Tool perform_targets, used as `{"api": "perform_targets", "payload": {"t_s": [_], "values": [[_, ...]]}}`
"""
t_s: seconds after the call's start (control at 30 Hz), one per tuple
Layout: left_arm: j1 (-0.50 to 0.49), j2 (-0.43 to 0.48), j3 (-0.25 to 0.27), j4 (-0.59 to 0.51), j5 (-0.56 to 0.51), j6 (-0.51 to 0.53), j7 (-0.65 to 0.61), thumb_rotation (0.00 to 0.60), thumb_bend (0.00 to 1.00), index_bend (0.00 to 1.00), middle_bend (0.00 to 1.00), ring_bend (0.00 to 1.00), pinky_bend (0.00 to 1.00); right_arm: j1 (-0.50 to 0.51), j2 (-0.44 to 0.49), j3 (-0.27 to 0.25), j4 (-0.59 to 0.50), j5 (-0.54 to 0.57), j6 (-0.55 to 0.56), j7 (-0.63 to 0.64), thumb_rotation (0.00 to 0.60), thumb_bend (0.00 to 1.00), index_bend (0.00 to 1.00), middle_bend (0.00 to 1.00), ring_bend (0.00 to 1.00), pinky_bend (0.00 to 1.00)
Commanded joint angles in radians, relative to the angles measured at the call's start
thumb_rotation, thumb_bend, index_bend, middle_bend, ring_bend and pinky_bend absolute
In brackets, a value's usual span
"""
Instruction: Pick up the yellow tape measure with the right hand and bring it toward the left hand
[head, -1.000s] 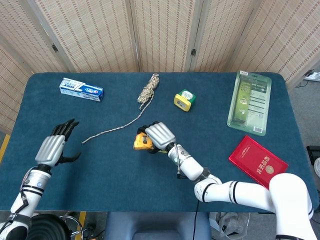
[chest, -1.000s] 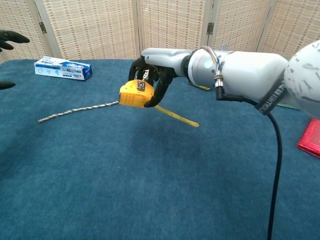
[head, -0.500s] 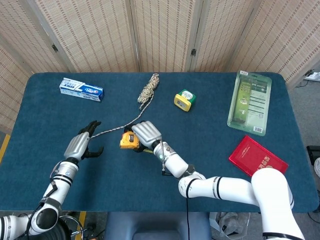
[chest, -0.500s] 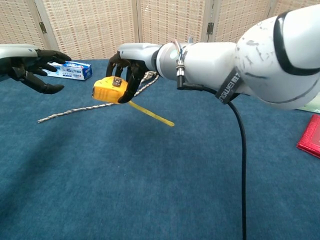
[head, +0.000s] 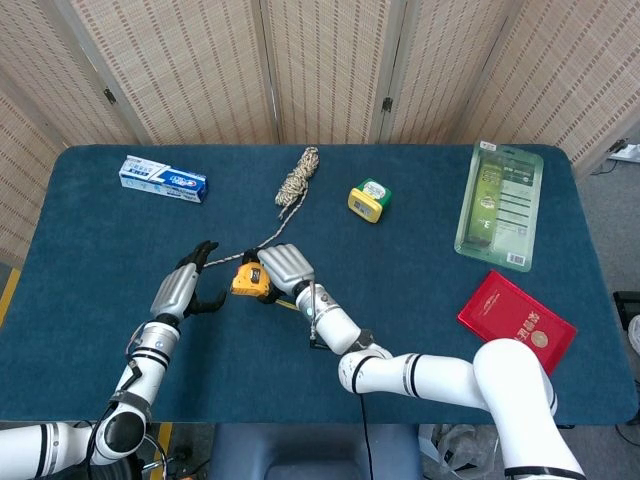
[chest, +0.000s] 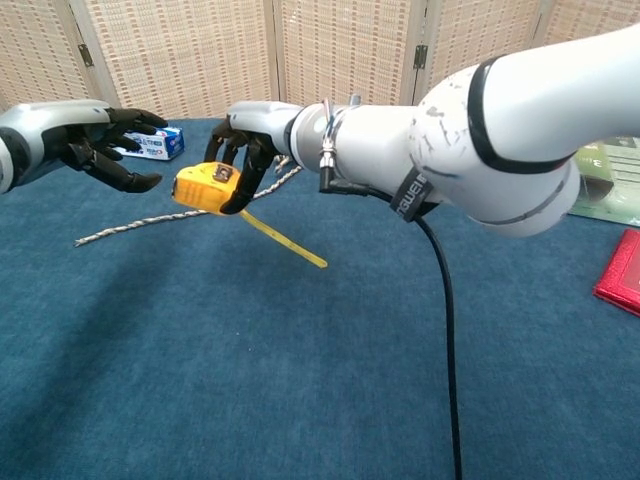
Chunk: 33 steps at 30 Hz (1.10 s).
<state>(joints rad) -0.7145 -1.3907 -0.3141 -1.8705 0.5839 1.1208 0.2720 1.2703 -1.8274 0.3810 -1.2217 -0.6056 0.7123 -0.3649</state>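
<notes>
My right hand (head: 284, 270) (chest: 243, 140) holds the yellow tape measure (head: 246, 282) (chest: 205, 188) above the blue table, fingers curled over its top. A short length of yellow tape blade (chest: 285, 239) hangs out of it, slanting down to the right. My left hand (head: 182, 289) (chest: 95, 138) is open, fingers spread, just left of the tape measure with a small gap between them. In the chest view the left hand's fingertips point at the tape measure's left end.
A braided rope (head: 287, 196) runs from the table's back toward the hands, passing under them. A toothpaste box (head: 162, 179) lies back left; a green-yellow tape measure (head: 369, 199), a green package (head: 499, 203) and a red booklet (head: 515, 323) lie to the right.
The right hand has carried the tape measure leftward. The left hand has swung right and forward, closing most of the gap to the tape measure.
</notes>
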Motion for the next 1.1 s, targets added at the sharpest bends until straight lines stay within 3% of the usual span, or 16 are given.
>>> {"api": "perform_targets", "payload": {"t_s": [0.03, 1.1], "values": [[-0.003, -0.004, 0.002, 0.002, -0.001, 0.000, 0.001, 0.600, 0.46, 0.00, 0.00, 0.00, 0.00, 0.007, -0.014, 0.004, 0.018, 0.005, 0.007, 0.009, 0.600, 0.27, 0.54, 0.50, 0.36, 0.25], [-0.050, -0.052, -0.013, 0.048, -0.072, 0.021, 0.047, 0.600, 0.46, 0.00, 0.00, 0.00, 0.00, -0.004, 0.012, -0.013, 0.023, -0.046, -0.027, 0.083, 0.600, 0.27, 0.54, 0.50, 0.36, 0.25]]}}
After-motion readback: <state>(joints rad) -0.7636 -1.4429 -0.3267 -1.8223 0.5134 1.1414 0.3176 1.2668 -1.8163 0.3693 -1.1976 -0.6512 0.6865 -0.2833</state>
